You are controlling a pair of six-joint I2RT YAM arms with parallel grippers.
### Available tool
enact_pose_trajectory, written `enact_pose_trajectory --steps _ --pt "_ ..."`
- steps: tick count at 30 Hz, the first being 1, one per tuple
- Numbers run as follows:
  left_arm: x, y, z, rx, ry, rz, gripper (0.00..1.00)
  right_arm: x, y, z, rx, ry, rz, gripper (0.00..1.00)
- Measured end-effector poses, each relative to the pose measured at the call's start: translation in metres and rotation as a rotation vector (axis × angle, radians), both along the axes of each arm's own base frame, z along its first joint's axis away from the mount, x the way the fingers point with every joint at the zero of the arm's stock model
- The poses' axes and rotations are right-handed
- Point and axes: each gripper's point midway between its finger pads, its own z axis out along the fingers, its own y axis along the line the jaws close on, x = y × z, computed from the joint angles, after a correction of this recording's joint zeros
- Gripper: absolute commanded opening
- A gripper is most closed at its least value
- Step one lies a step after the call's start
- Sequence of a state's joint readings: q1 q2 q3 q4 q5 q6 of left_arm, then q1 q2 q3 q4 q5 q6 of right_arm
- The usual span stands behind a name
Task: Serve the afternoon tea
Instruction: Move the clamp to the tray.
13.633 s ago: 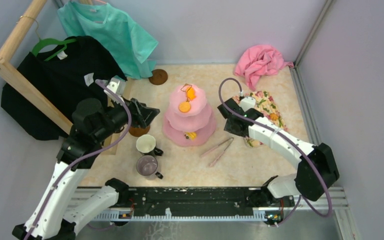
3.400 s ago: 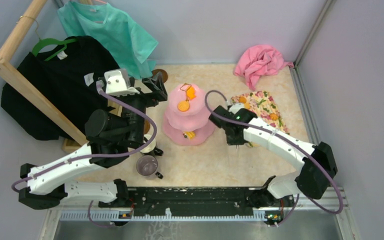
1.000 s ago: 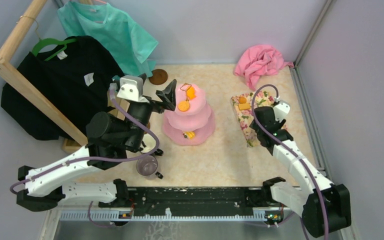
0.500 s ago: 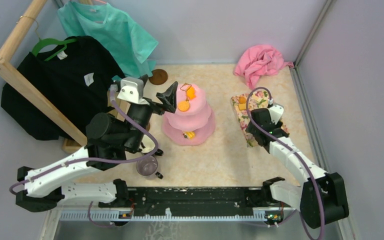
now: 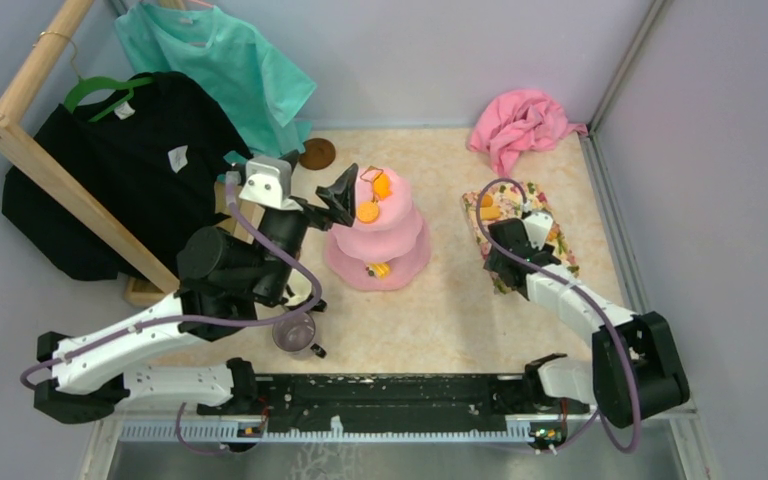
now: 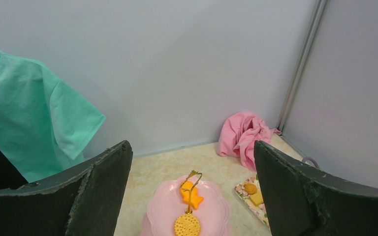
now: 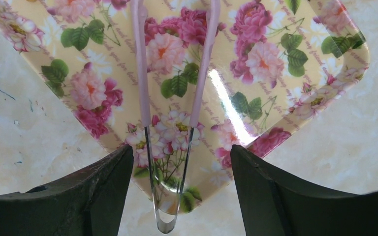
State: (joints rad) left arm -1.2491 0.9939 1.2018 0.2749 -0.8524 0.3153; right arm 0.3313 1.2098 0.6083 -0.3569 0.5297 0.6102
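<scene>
On floral rectangular tray (image 7: pixel 275 73), bench (image 5: pixel 450 310) right side: slim pink tongs (image 7: pixel 141 73) lie inside spread right hand (image 7: pixel 179 152), untouched; pink three-tier cake stand (image 5: pixel 380 240) sits mid-bench, left hand (image 5: pixel 340 195) spread just beside it. Likely step: gripping tongs; next needs centred squeeze.

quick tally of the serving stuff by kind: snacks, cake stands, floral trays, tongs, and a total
snacks: 6 (3 on the stand, 3 on the tray)
cake stand: 1
floral tray: 1
tongs: 1 pair, lying on the tray
total: 9
</scene>
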Motion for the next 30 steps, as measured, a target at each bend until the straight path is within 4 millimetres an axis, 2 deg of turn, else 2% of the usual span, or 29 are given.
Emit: enact_pose_trajectory --steps 8,14,16,22,30 --pt "0.002 -0.002 -0.007 0.025 -0.01 0.009 0.97 0.006 0.001 -0.01 -0.013 0.013 0.0 0.67" --pt "0.003 -0.003 -0.007 0.04 -0.022 0.019 0.98 0.008 0.001 -0.025 -0.035 0.063 -0.001 0.64" --pt "0.004 -0.003 -0.007 0.045 -0.025 0.023 0.98 0.011 0.002 -0.027 -0.038 0.072 0.0 0.6" --pt "0.007 -0.004 -0.008 0.065 -0.029 0.033 0.99 0.018 0.005 -0.029 -0.035 0.069 -0.003 0.36" --pt "0.008 -0.003 -0.009 0.067 -0.029 0.037 0.99 0.017 0.005 -0.029 -0.017 0.069 -0.035 0.36"
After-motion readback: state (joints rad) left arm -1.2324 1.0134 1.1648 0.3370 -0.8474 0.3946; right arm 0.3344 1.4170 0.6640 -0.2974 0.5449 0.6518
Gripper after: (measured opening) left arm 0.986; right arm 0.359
